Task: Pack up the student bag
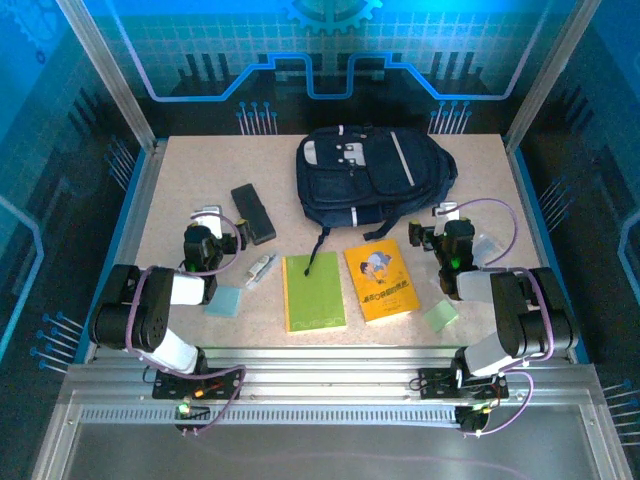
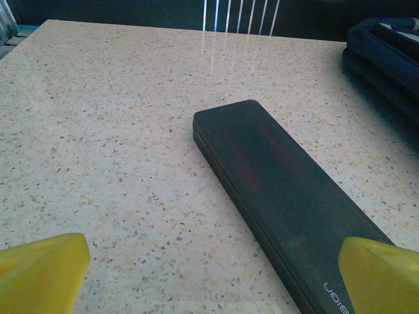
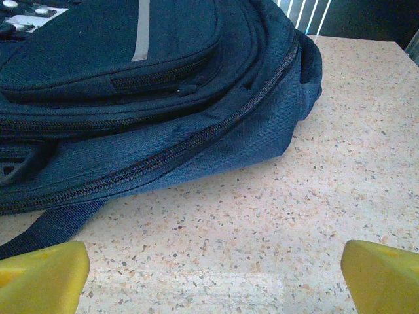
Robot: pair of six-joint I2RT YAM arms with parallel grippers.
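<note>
- Centrally, at the far side of the table (image 1: 190, 175), the student bag (image 1: 375, 180) lies flat with its grey patches up, one strap trailing toward a green notebook (image 1: 313, 291).
- Left gripper (image 1: 207, 225): jaws wide apart, empty, low beside the black case (image 1: 253, 212).
- Right gripper (image 1: 450, 222): jaws wide apart, empty, facing the bag's right edge without touching it.
- Yellow book (image 1: 381, 280): just right of the notebook.
</note>
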